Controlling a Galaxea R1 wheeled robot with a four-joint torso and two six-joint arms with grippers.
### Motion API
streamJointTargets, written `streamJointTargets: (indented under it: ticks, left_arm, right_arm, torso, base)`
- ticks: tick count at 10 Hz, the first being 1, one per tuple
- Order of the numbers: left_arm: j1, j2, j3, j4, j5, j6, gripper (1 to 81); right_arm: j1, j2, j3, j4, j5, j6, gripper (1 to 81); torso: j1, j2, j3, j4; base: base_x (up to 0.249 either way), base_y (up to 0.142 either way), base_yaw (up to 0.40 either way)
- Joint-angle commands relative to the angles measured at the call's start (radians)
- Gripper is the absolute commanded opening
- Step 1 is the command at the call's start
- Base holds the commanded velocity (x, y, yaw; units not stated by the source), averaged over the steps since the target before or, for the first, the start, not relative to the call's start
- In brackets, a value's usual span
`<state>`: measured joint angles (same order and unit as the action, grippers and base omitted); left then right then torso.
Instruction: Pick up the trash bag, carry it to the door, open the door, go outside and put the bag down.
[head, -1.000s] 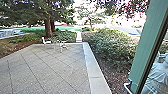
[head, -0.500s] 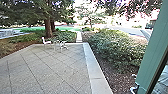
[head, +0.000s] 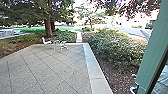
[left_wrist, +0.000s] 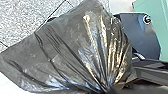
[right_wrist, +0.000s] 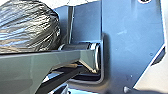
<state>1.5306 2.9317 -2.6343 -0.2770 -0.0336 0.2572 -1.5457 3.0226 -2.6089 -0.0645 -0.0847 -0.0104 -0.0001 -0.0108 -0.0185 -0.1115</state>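
In the left wrist view a dark, shiny trash bag (left_wrist: 65, 47) hangs full, its folds drawn together at my left gripper (left_wrist: 108, 90), which is shut on it. The same bag (right_wrist: 27, 25) bulges beside the robot's base in the right wrist view. The green door (head: 153, 50), with a dark edge and glass, stands at the right side of the head view and leaves the way to the yard open. Whether my right gripper is open or shut cannot be told.
A paved patio (head: 50, 67) stretches ahead, with a pale concrete border (head: 93, 67) along its right. Bushes (head: 115, 47) grow beyond that border. A white chair (head: 46, 42) and a small table (head: 63, 45) stand at the far end, near a tree trunk (head: 48, 28).
The green door has moved to the right, uncovering more of the bushes and the road behind. The patio and the trees keep their place in the head view.
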Motion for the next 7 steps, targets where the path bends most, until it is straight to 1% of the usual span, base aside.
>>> streamJointTargets:
  ticks: [1,2,3,4,5,6,7]
  left_arm:
    - [-0.046,-0.089,0.118,-0.002,0.061,-0.004,1.0]
    - [-0.059,-0.131,0.172,-0.005,0.061,-0.006,1.0]
    - [-0.075,-0.164,0.212,-0.022,0.061,-0.01,1.0]
    - [-0.103,-0.204,0.255,-0.053,0.064,-0.01,1.0]
    - [-0.135,-0.238,0.283,-0.077,0.089,-0.01,1.0]
    - [-0.181,-0.276,0.309,-0.117,0.138,-0.01,1.0]
    - [-0.218,-0.302,0.325,-0.14,0.167,-0.01,1.0]
  right_arm:
    - [0.04,-0.109,0.179,0.006,-0.076,0.003,81.1]
    - [0.042,-0.157,0.241,0.006,-0.076,0.006,81.1]
    - [0.042,-0.198,0.304,0.008,-0.076,0.007,81.1]
    - [0.045,-0.23,0.357,0.008,-0.075,0.007,81.1]
    - [0.048,-0.236,0.368,0.008,-0.076,0.007,81.1]
    - [0.049,-0.233,0.368,0.006,-0.076,0.006,81.1]
    - [0.049,-0.233,0.368,0.006,-0.076,0.006,81.1]
  torso:
    - [0.0,0.0,0.0,0.0]
    - [0.0,0.0,0.0,0.0]
    - [0.0,0.0,0.0,0.0]
    - [0.0,0.0,-0.092,0.0]
    - [0.0,0.0,-0.099,0.0]
    - [0.0,0.0,-0.115,0.0]
    - [0.0,0.0,-0.125,0.0]
  base:
    - [0.0,0.0,0.0]
    - [0.0,0.0,0.0]
    - [0.0,0.0,0.0]
    - [0.0,0.0,0.0]
    - [0.0,0.0,0.0]
    - [0.0,0.0,0.0]
    - [0.0,0.0,0.0]
